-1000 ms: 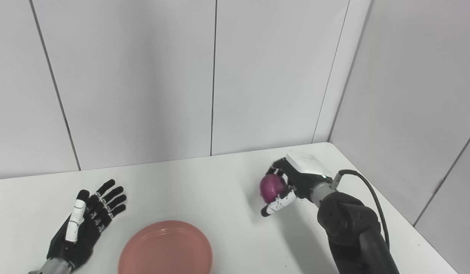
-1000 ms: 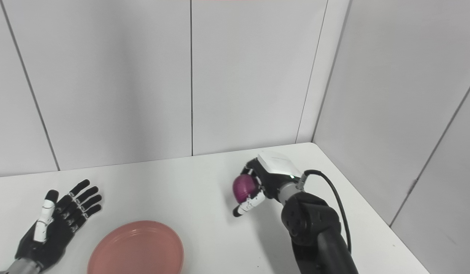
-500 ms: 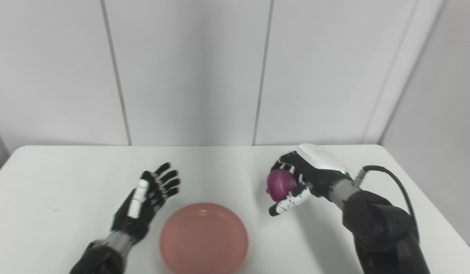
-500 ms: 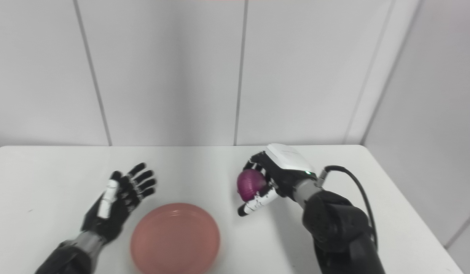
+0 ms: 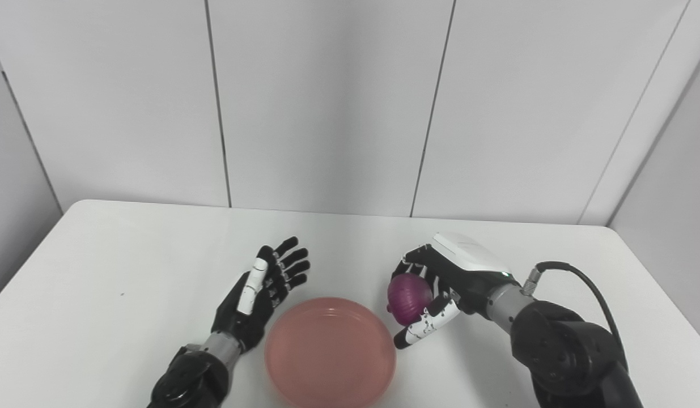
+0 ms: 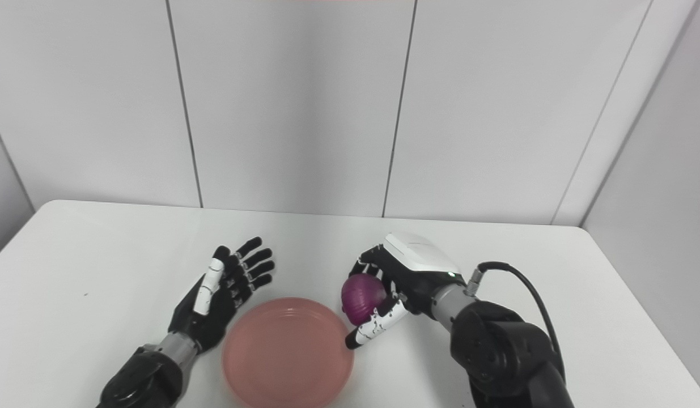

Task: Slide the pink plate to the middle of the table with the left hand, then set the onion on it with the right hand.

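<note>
The pink plate (image 5: 330, 352) sits on the white table (image 5: 100, 294) near its front edge, roughly midway between the two arms. The left hand (image 5: 262, 292) lies just beside the plate's left rim, palm turned up and fingers (image 5: 290, 265) spread apart, holding nothing; whether its edge touches the plate cannot be told. The right hand (image 5: 440, 289) is closed around a purple onion (image 5: 409, 292), with the fingers curled over the top and the thumb pressed against its lower side. The onion hangs above the table at the plate's right rim, not resting on the plate. The thumb tip points down toward the edge of the plate. A black cable (image 5: 576, 280) loops from the right wrist back over the dark forearm. Grey wall panels (image 5: 327, 102) stand behind the table, and another wall closes in on the right side.
</note>
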Robot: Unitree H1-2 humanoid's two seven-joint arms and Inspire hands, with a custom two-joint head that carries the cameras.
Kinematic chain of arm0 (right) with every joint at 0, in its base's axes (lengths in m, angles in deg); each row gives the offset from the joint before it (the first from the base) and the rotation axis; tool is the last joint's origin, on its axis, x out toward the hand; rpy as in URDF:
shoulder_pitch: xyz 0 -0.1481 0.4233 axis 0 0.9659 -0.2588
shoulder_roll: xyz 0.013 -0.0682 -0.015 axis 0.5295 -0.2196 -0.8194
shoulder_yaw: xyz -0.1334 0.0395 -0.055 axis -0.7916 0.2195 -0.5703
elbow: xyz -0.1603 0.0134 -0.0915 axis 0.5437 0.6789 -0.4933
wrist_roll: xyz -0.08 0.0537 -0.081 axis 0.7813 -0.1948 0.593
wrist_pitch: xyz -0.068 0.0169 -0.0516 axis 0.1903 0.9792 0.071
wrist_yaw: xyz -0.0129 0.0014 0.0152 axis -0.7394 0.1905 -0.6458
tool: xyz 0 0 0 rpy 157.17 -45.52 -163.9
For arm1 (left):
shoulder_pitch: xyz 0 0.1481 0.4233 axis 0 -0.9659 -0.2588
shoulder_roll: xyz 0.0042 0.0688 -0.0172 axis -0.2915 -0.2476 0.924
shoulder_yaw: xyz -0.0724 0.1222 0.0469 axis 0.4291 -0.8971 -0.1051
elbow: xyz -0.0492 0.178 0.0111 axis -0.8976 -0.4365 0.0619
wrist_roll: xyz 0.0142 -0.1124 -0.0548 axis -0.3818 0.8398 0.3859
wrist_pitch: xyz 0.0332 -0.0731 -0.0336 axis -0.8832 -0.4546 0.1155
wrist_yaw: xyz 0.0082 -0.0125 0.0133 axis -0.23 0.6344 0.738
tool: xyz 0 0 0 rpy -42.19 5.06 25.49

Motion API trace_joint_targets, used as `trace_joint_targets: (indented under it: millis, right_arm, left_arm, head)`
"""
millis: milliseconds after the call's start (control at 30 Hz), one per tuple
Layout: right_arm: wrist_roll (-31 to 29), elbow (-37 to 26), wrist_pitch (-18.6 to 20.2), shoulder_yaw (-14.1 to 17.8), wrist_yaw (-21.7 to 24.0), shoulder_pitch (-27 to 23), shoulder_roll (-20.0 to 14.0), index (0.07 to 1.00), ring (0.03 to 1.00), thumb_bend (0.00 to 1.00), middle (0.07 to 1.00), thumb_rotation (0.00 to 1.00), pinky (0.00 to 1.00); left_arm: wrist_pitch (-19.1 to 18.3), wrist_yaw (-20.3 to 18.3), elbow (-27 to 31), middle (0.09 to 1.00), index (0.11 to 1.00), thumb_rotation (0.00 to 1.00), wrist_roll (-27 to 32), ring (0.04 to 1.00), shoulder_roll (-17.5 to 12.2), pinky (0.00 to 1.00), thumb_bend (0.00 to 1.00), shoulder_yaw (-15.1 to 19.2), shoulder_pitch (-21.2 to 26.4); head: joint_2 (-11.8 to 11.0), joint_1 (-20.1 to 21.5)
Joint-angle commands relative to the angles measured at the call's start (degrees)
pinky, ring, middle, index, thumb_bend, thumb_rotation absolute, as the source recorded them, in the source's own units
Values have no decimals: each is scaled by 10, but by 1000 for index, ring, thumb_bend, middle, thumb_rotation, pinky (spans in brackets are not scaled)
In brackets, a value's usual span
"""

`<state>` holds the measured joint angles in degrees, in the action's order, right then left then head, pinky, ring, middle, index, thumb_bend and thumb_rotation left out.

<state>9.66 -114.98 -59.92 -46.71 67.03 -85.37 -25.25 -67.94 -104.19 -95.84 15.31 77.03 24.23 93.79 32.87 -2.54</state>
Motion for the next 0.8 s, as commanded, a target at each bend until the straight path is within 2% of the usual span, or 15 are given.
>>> trace_joint_targets:
  millis: [0, 233, 333, 433, 500, 767]
  right_arm:
    - [-11, -24, -17, 4, -16, -28, -9, 603, 433, 881, 527, 296, 346]
    - [-26, -20, -24, -13, -38, -28, 12, 607, 452, 894, 559, 313, 351]
    - [-29, -11, -30, -26, -50, -29, 20, 610, 411, 903, 505, 319, 328]
    - [-23, -6, -31, -39, -55, -29, 26, 603, 470, 904, 547, 335, 382]
    - [-21, 0, -34, -46, -61, -27, 30, 602, 457, 902, 541, 335, 368]
    - [-35, 25, -35, -57, -83, -10, 43, 604, 443, 905, 534, 274, 354]
  left_arm:
    - [-84, 23, -29, 876, 887, 861, -17, 884, 7, 904, 823, -10, -41]
    - [-86, 25, -21, 873, 896, 853, -19, 873, 8, 905, 841, -13, -44]
    - [-89, 25, -14, 867, 885, 850, -17, 870, 6, 906, 845, -12, -46]
    - [-94, 27, -6, 866, 881, 855, -17, 866, 5, 896, 842, -12, -49]
    - [-98, 28, -3, 869, 885, 854, -16, 871, 5, 884, 843, -10, -50]
    - [-102, 26, 0, 874, 884, 852, -17, 872, 5, 882, 850, -12, -51]
  head:
    - [2, -4]
    - [13, 12]
    - [16, 19]
    - [20, 23]
    - [25, 29]
    - [26, 37]
